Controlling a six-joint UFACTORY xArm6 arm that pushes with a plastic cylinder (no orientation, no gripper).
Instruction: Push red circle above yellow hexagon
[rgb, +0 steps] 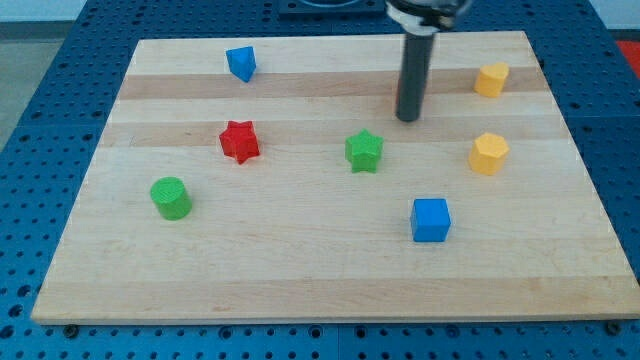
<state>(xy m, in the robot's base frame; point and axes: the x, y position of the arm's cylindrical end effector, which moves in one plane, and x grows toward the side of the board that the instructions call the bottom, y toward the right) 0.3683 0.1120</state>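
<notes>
My tip (407, 119) rests on the board in the upper middle-right. A sliver of a red block (398, 97) shows just past the rod's left edge; the rod hides most of it, so its shape cannot be made out. A yellow block that looks like a heart (491, 79) sits near the view's top right, to the right of the tip. A second yellow block, which looks like a hexagon (489, 153), lies below it, right of and below the tip.
A green star (364, 150) lies just below-left of the tip. A red star (239, 141), a green circle (171, 197), a blue triangle-like block (241, 63) and a blue cube (431, 219) are spread over the wooden board (300, 280).
</notes>
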